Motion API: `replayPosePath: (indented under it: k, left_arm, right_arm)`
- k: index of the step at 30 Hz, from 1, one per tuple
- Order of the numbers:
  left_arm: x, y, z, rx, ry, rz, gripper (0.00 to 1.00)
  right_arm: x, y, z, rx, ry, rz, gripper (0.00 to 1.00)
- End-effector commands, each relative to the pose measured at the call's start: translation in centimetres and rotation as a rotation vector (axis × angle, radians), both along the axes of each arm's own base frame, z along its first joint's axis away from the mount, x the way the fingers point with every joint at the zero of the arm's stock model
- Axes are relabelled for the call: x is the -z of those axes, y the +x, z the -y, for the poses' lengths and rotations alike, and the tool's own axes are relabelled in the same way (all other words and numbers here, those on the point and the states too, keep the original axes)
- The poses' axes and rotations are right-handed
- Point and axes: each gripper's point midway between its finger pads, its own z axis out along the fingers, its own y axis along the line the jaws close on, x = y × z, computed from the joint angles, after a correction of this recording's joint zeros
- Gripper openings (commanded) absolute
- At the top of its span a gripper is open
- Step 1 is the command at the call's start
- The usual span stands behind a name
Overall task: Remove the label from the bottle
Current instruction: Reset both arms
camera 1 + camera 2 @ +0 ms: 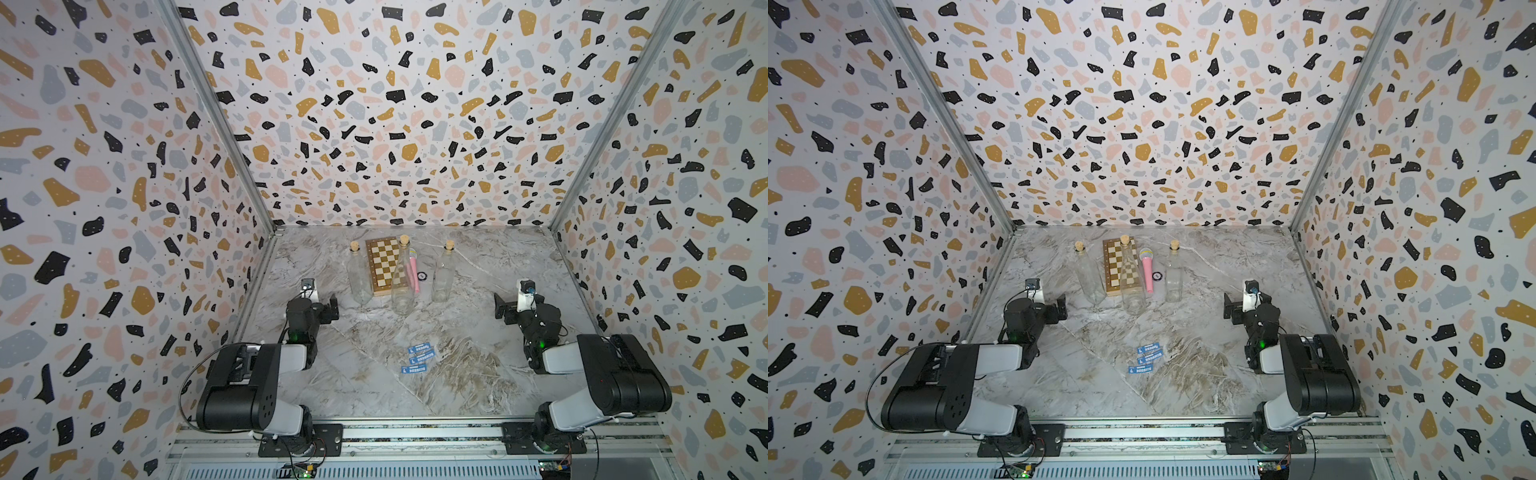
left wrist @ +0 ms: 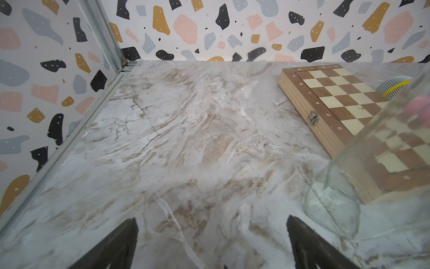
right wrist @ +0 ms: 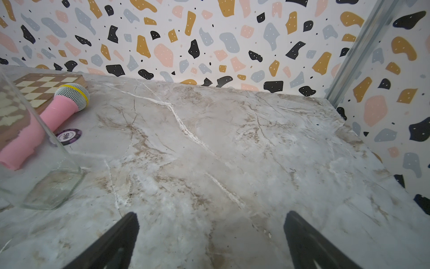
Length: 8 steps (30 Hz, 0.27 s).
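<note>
Both pincers are spread and empty: the left pincer (image 2: 211,219) and the right pincer (image 3: 210,213) hang just over the table (image 1: 478,374), one at each side. Three corked glass bottles (image 1: 402,282) stand upright at the far end, near a chessboard (image 1: 384,266) and a pink microphone (image 1: 1147,270). Three blue labels (image 1: 422,356) lie flat mid-table, well apart from the bottles.

clear glass bottle (image 2: 335,209) just beside a wooden chessboard (image 2: 337,93) on the marble table (image 2: 186,139), jaws wide apart
</note>
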Motion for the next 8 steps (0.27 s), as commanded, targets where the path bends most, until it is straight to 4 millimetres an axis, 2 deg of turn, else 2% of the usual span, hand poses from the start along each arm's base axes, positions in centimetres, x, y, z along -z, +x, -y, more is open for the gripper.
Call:
replayPosePath:
  k: [1,8]
  left_arm:
    - [-1.3,0.33,0.1,0.008,0.015,0.048,1.0]
    - [-1.29,0.33,0.11,0.008,0.014,0.049,1.0]
  right_arm:
    - [-0.4,0.65,-0.18,-0.003,0.002,0.004,1.0]
    - [-1.0,-0.21,-0.14,-0.004,0.002,0.037,1.0]
